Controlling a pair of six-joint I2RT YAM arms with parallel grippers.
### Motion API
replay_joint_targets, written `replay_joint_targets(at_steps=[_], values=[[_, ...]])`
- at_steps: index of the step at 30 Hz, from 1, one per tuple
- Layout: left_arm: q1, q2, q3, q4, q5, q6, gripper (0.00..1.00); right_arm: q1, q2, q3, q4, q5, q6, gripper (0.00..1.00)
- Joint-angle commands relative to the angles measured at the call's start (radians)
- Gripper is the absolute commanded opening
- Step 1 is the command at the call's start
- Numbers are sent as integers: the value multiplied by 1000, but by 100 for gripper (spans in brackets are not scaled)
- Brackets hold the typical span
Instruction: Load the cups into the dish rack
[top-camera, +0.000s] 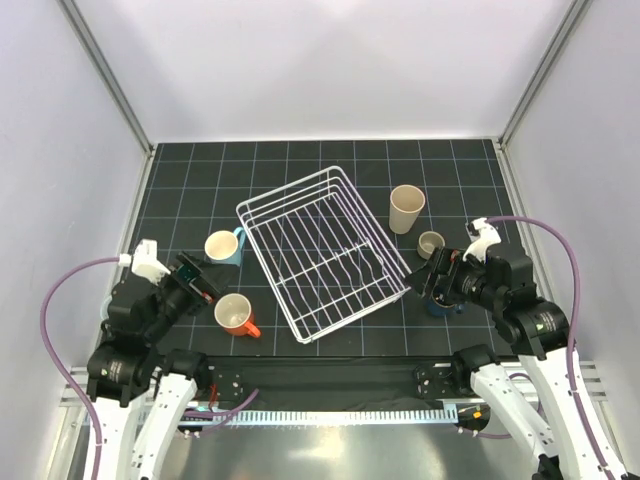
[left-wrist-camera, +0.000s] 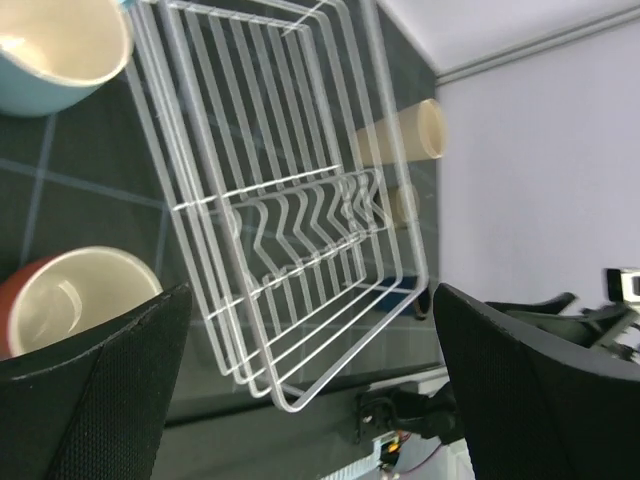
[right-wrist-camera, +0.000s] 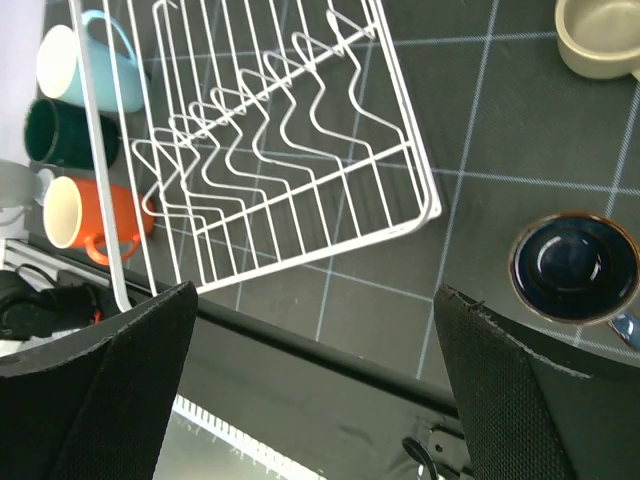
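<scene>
The white wire dish rack (top-camera: 320, 250) stands empty and skewed mid-table. Left of it are a light blue mug (top-camera: 222, 246) and an orange mug (top-camera: 235, 315). My left gripper (top-camera: 200, 282) is open and empty between them, over a dark teal mug (right-wrist-camera: 60, 135). Right of the rack stand a tall beige tumbler (top-camera: 406, 208) and a small olive-beige cup (top-camera: 431, 243). My right gripper (top-camera: 428, 283) is open and empty just above a navy mug (right-wrist-camera: 575, 265). The left wrist view shows the rack (left-wrist-camera: 290, 200), the orange mug (left-wrist-camera: 70, 300) and the light blue mug (left-wrist-camera: 55, 50).
The dark gridded mat ends at a black bar (right-wrist-camera: 330, 355) along the near edge, close to the rack's near corner (left-wrist-camera: 285, 400). Grey walls and metal posts (top-camera: 110, 85) enclose the table on three sides.
</scene>
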Motion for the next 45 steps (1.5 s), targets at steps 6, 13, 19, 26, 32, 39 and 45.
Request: replay_joint_targets(at_steps=[6, 13, 19, 26, 32, 39, 45], values=[[5, 225, 199, -331, -365, 80, 100, -2, 37, 114, -50, -35, -96, 100], [5, 420, 271, -322, -517, 63, 93, -2, 104, 151, -38, -81, -145, 100], [20, 587, 318, -243, -531, 76, 86, 0, 126, 162, -32, -77, -178, 100], [56, 792, 344, -135, -456, 24, 72, -2, 141, 155, -18, -100, -206, 100], [77, 907, 375, -91, -444, 4, 69, 0, 140, 154, -21, -94, -223, 100], [89, 983, 316, -36, -404, -58, 55, -2, 150, 140, -6, -123, -228, 100], [89, 1023, 286, -19, -399, -79, 50, -2, 149, 132, 4, -129, -224, 100]])
